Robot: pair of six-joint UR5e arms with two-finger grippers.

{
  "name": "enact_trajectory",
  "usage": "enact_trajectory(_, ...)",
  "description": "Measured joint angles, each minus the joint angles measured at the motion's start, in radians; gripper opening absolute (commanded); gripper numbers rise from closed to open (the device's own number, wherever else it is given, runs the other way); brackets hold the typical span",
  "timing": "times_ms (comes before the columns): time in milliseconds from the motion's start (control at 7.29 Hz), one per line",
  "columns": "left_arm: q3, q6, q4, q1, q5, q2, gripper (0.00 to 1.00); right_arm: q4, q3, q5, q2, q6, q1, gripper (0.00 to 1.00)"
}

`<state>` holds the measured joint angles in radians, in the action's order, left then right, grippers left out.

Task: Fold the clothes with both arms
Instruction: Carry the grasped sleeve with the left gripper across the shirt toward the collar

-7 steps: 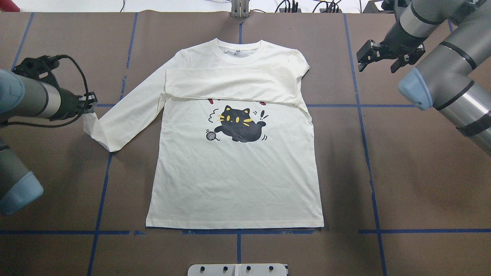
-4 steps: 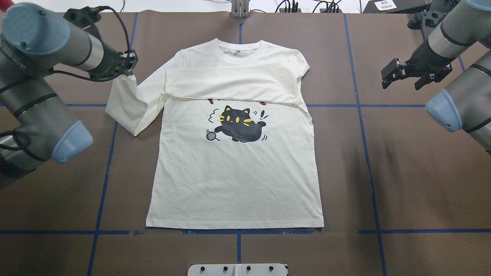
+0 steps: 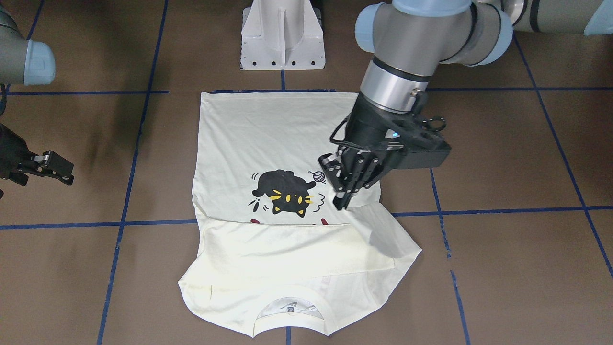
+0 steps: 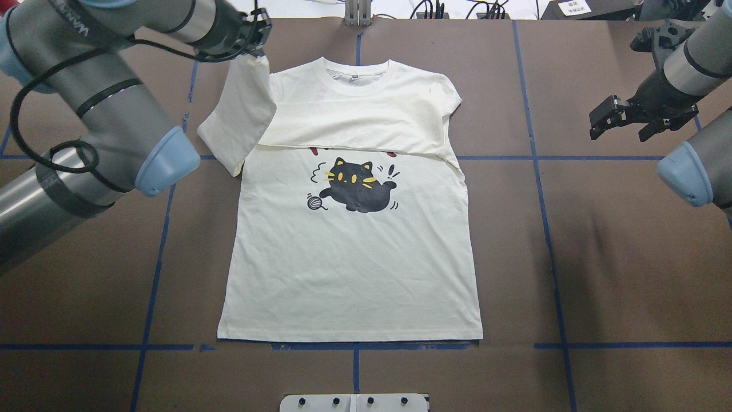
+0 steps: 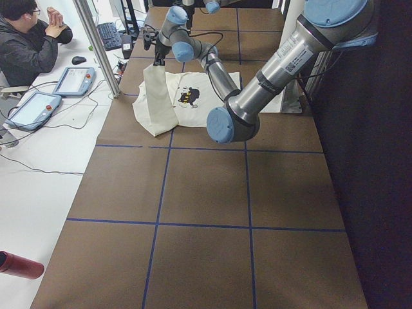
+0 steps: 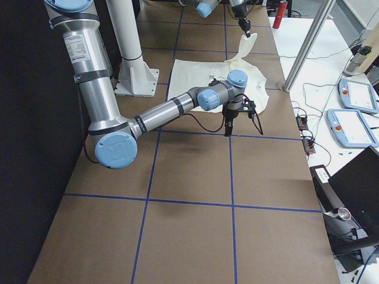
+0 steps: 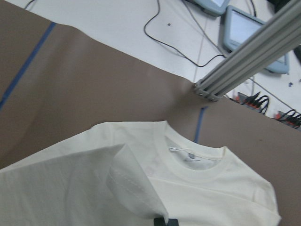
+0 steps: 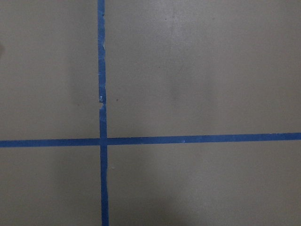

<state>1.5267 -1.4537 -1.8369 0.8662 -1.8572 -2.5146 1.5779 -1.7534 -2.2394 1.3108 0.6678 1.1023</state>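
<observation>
Since 1 s ago your left gripper [image 4: 254, 50] has carried the free sleeve [image 4: 240, 114] up off the table [image 4: 600, 257] and inward toward the collar [image 4: 357, 67]; overhead, its jaws are clamped on the cuff [image 4: 254, 60] and the sleeve hangs over the shoulder of the T-shirt [image 4: 349, 274], which lies flat, print up, mid-table. I judge sleeve fold 2 about half done: the other sleeve [image 4: 354, 123] already lies across the chest. Your right gripper [image 4: 622, 127] waits spread wide, well apart from the cloth. Front-facing, the pinched cuff sits near the cat print [image 3: 282, 191], the white pedestal [image 3: 282, 43] beyond the hem. From the left end, a person [image 5: 29, 45] sits beside the table near 2 pendants [image 5: 74, 80]. Left wrist: an aluminium post [image 7: 249, 61] stands past the collar, so keep your sweep short of it. Right wrist: only table and blue tape [image 8: 101, 70].
</observation>
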Motion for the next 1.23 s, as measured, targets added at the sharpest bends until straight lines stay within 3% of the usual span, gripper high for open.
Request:
enact_trajectory(411, -0.160, -0.082, -0.101, -0.073, 0.005, -0.139, 0.00, 0.001, 0.003, 0.001, -0.001, 0.000, 0.000, 1.00)
enact_trajectory(549, -0.263, -0.117, -0.152, -0.111, 0.028, -0.189, 0.00, 0.001, 0.003, 0.001, -0.001, 0.000, 0.000, 1.00)
enact_trajectory(686, -0.404, -0.161, -0.240, -0.159, 0.085, -0.243, 0.99, 0.001, 0.004, 0.002, -0.002, 0.001, -0.001, 1.00)
enact_trajectory(960, -0.639, -0.225, -0.468, -0.252, 0.229, -0.296, 1.00, 0.001, 0.006, 0.004, -0.004, 0.002, -0.001, 1.00)
enact_trajectory(1234, -0.673, -0.187, -0.532, -0.276, 0.257, -0.297, 1.00, 0.001, 0.006, 0.004, -0.010, 0.007, -0.003, 1.00)
